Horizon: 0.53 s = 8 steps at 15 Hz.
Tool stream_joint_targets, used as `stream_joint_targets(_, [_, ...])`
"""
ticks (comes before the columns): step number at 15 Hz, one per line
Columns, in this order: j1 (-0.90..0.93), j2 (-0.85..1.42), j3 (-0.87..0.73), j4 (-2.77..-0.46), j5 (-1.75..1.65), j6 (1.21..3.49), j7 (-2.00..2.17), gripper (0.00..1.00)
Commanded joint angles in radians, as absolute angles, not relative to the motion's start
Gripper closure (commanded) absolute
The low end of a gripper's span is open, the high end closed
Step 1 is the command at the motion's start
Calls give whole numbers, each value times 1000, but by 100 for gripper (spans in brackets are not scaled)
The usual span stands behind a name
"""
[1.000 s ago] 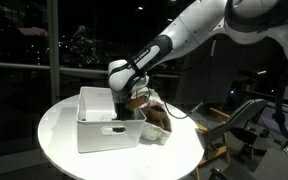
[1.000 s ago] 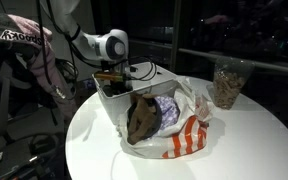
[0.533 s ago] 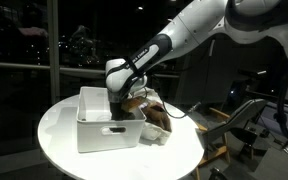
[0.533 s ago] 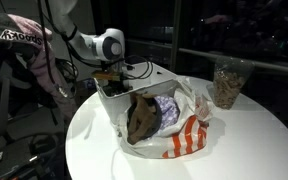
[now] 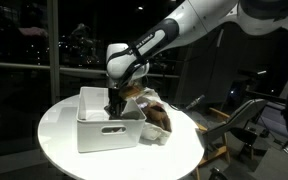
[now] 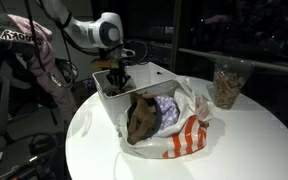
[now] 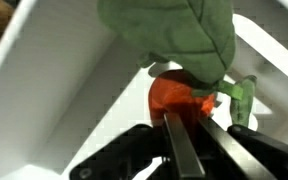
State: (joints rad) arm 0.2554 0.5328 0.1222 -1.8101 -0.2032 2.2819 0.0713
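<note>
- Fingers [image 7: 180, 150]: drawn together and clamped on the toy [image 7: 172, 97], which sits at their 12 o'clock in the wrist view.
- Toy: soft, with an orange-red body. A broad green leaf [image 7: 174, 35] spreads at its 12 o'clock and a small green tab [image 7: 244, 90] sticks out at its 3 o'clock. It hangs from the fingers with white bin walls behind it. In the exterior views it is too small and dark to make out.
- Gripper [image 5: 113, 103]: points straight down over the open top of the bin [image 5: 102, 138], toward the bin's 8 o'clock corner in an exterior view.
- Bin: white, rectangular and open-topped, with a slot handle [image 5: 112, 128] in its near wall. It stands on the table [image 5: 54, 140].
- Table: round and white, with dark windows behind it.
- Brown bundle [image 6: 141, 120]: crumpled, at the bin's 5 o'clock in an exterior view and touching the bin's wall.
- Purple wad [image 6: 167, 108]: just beside the brown bundle, at its 2 o'clock.
- Striped bag [image 6: 189, 138]: red and white, at the brown bundle's 4 o'clock and touching it.
- Jar [image 6: 227, 85]: clear, with brown contents. It stands at the bin's 3 o'clock, well apart from it and near the table's far edge.
- Clothes [image 6: 24, 45]: heaped off the table, at the bin's 9 o'clock.
</note>
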Motion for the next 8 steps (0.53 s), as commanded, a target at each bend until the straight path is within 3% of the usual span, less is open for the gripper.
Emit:
stream_joint_targets(1, [286, 425, 64, -1845, -283, 2302, 168, 95])
stream_joint_targets(8, [257, 227, 3, -1934, -336, 2468, 368, 96])
